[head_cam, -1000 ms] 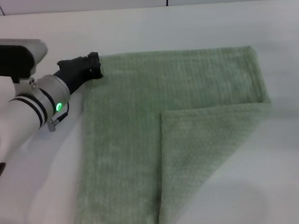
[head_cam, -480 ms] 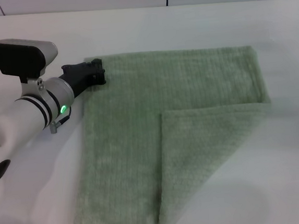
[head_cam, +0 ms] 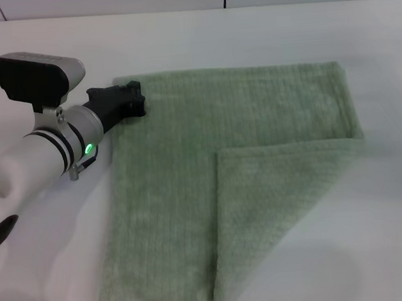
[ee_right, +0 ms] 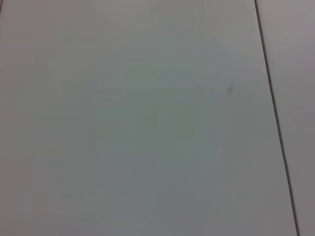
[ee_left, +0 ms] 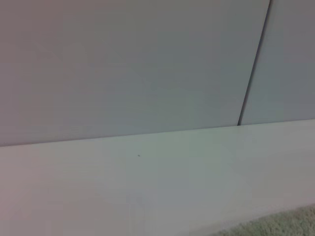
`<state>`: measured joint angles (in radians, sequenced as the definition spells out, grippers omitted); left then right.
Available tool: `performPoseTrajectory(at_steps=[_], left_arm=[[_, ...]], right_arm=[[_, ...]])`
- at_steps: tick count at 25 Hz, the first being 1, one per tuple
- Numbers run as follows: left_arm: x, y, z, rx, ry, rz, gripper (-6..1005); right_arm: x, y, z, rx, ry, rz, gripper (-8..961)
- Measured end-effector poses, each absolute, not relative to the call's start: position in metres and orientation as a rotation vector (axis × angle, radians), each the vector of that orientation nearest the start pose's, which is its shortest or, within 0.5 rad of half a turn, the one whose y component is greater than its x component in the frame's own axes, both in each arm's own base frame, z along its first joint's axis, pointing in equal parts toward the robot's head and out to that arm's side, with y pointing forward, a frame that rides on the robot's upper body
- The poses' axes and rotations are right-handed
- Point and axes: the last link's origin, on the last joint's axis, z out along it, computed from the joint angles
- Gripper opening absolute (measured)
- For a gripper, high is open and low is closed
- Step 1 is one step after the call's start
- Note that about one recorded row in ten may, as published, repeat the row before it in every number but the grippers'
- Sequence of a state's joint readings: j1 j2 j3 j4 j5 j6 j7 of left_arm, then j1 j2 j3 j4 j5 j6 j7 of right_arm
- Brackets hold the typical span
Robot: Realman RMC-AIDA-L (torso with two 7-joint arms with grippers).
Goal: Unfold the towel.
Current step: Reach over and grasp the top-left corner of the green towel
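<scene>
Since a second ago, the left gripper [head_cam: 134, 100] has slid a little toward three o'clock along the far edge of the towel [head_cam: 191, 193], its black tip still lying over the cloth's ten-o'clock corner; the towel itself has kept its shape. From the head view the pale green cloth lies flat on the white table [head_cam: 43, 277], filling the middle and lower part of the scene, with its four-o'clock corner folded over onto the top so that a second layer covers the lower right region, its fold edge running down toward six o'clock. The left arm reaches in from eight o'clock, a green light glowing on its wrist. The dark fingers are shut, but whether they are pinched on the hem cannot be told, since the tip shows only as a black block against the cloth. The left wrist view shows bare table, a grey wall [ee_left: 123, 64] and a sliver of towel [ee_left: 280, 223] at one corner. The right gripper appears nowhere.
</scene>
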<state>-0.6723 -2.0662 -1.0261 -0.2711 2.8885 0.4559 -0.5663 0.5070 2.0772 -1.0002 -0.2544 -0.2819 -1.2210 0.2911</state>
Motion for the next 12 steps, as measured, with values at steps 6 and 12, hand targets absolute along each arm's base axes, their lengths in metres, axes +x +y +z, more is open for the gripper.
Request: performPoseTrajectory(at_steps=[6, 12], left_arm=[[-0.282, 0.399, -0.085, -2.028, -0.865, -0.384, -2], [-0.281, 0.4, -0.085, -2.026, -0.865, -0.386, -2]], right_arm=[[0.292, 0.388, 0.063, -1.471, 0.434, 0.95, 806], [0.249, 0.409, 0.042, -1.853, 0.526, 1.002, 806]])
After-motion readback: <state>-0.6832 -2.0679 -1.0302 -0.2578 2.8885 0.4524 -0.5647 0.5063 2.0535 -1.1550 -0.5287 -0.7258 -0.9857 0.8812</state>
